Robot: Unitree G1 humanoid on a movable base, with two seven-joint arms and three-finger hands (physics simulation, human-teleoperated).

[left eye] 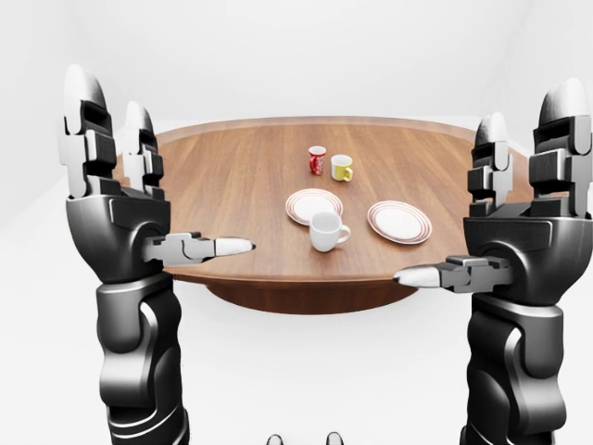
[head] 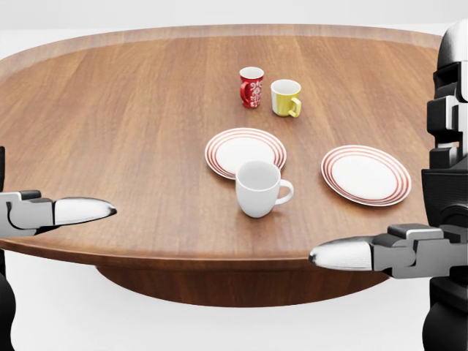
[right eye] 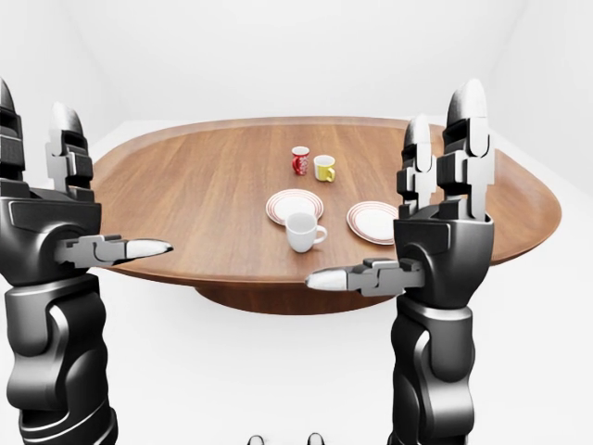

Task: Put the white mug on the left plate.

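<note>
The white mug [head: 258, 189] stands upright on the wooden table [head: 124, 124], handle to the right, just below the left plate [head: 246, 152], a white plate with red rings. A matching right plate [head: 366, 174] lies further right. My left hand [left eye: 120, 199] is raised at the left of the left-eye view, fingers straight up and thumb pointing inward, open and holding nothing. At the right, my right hand [left eye: 519, 213] is raised the same way, open too. Both hands hang short of the table's near edge, far from the mug.
A red patterned mug [head: 251, 86] and a yellow mug [head: 286, 97] stand side by side above the plates. The oval table rests on a central pedestal [left eye: 292, 298] over a white floor. My feet [left eye: 301, 438] show at the bottom of the left-eye view.
</note>
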